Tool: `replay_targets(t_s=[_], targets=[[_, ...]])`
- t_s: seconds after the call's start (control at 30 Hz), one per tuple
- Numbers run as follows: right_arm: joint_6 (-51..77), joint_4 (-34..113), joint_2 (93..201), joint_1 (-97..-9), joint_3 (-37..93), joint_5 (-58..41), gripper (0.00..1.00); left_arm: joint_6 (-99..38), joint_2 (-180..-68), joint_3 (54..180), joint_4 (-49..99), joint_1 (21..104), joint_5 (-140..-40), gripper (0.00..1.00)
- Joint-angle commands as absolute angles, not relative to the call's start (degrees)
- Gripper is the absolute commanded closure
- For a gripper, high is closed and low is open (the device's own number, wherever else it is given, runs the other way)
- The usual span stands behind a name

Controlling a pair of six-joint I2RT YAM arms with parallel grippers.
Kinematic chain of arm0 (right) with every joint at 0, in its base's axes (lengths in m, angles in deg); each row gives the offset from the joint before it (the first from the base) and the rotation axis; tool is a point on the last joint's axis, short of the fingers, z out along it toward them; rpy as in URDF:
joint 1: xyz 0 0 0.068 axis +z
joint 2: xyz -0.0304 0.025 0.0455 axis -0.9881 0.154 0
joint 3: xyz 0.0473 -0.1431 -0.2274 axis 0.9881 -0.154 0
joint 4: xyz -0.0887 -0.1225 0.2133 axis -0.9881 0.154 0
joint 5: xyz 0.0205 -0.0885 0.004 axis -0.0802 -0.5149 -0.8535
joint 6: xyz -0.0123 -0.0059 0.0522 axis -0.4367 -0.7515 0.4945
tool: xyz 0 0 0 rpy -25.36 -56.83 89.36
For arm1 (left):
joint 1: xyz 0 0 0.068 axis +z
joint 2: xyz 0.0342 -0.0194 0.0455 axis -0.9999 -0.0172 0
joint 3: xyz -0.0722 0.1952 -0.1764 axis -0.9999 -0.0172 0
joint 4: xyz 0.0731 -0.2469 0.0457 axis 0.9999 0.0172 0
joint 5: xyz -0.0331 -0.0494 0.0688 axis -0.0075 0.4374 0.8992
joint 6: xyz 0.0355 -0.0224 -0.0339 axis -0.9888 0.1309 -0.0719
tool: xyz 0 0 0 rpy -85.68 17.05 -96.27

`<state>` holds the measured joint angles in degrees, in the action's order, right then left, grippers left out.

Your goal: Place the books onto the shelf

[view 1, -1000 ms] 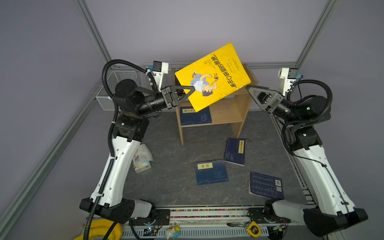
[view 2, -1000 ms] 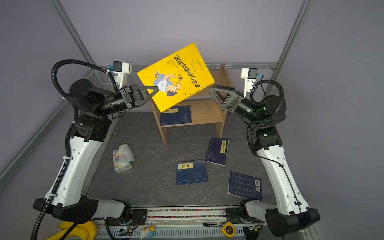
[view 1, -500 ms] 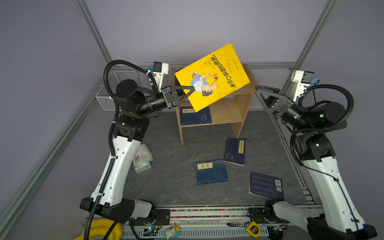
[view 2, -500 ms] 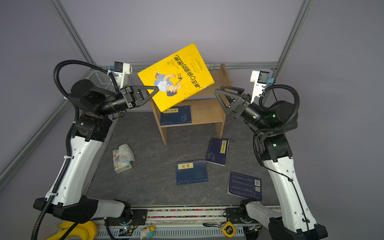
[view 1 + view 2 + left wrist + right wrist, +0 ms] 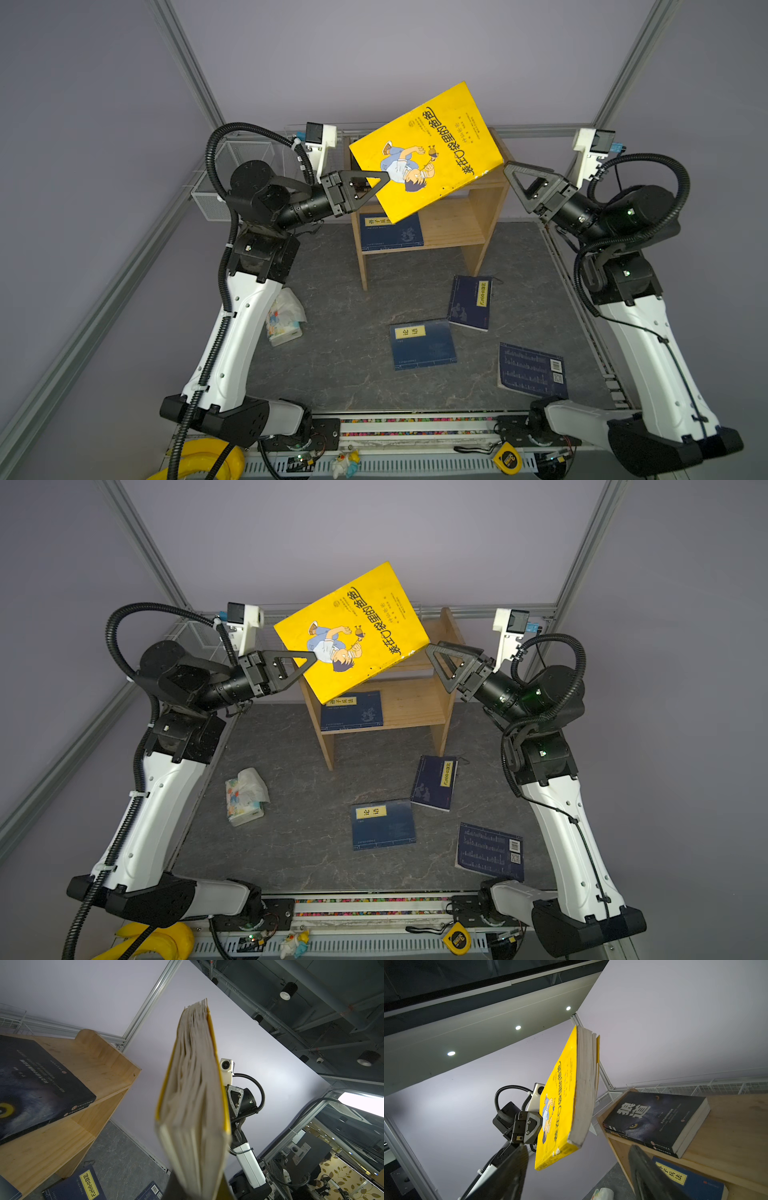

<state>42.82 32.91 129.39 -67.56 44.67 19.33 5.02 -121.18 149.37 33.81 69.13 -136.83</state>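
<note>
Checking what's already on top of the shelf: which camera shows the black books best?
The right wrist view: the black books lie stacked on the shelf, cover title legible. The left wrist view cuts them off at its edge, and in both top views the yellow book hides them.

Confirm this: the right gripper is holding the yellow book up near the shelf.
Wrong arm: the left gripper holds the yellow book up near the shelf, as both top views show. The right gripper has its jaws open.
</note>
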Motion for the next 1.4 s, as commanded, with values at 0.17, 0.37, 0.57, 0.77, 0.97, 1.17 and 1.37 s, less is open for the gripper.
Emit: replay_targets(t_s=[0.17,0.37,0.57,0.77,0.97,1.17,1.37], targets=[[48.09,30.59,135.44,-67.09,49.67,22.27,0.39,4.85,-119.96,150.30,30.03,69.08,-136.68,1.00],[49.19,31.98,138.63,-66.20,52.90,24.37,0.42,2.25,-120.20,151.40,32.54,68.69,-135.77,1.00],[49.58,32.25,139.75,-65.77,53.61,25.51,0.46,1.95,-121.32,152.72,33.14,68.46,-136.00,1.00],[51.98,30.06,140.82,-65.46,53.79,27.46,0.59,-2.20,-122.14,155.02,38.06,68.51,-134.00,1.00],[53.15,29.47,140.71,-64.72,51.08,26.38,0.72,-6.35,-121.72,156.63,41.57,68.51,-131.36,1.00],[56.31,25.23,140.37,-64.29,48.03,24.32,0.85,-11.17,-121.39,157.36,46.13,68.46,-126.17,0.97],[60.26,19.25,139.75,-63.68,43.20,16.44,0.93,-13.75,-120.61,157.46,47.61,68.50,-118.93,0.78]])
